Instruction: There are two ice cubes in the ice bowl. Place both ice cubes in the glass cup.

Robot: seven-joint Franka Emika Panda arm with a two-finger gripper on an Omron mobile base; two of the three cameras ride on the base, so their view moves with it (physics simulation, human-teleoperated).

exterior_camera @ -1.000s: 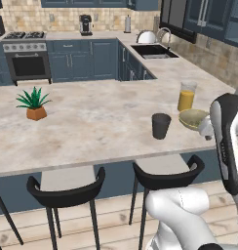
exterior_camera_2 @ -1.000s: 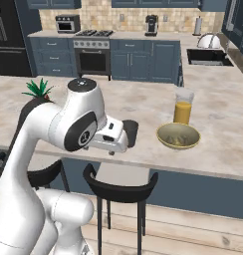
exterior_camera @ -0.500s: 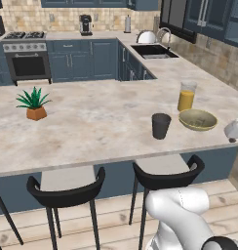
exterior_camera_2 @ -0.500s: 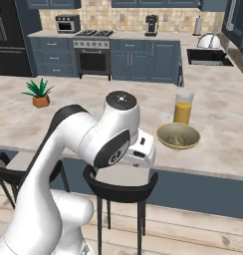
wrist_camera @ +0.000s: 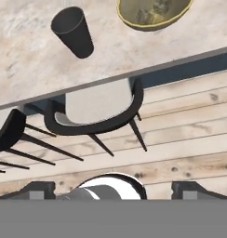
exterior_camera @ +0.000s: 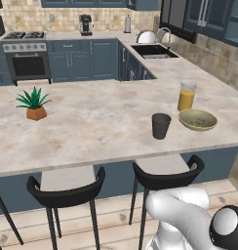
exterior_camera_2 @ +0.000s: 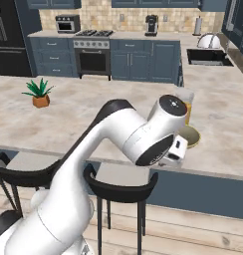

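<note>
text: none legible | labels/brands: none on the dark grey tumbler (exterior_camera: 161, 126), the wide olive-tan ice bowl (exterior_camera: 198, 119) or the tall glass of orange liquid (exterior_camera: 186, 95) | numbers/signs: none on the marbled beige counter (exterior_camera: 91, 122) | appliances at 12 o'clock: too small to tell

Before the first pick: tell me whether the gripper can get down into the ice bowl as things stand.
Probably yes, after a move. The ice bowl sits open-topped near the counter edge, with the tumbler and juice glass beside it, not over it. The gripper, jaws open, hangs out past the counter above a stool.
</note>
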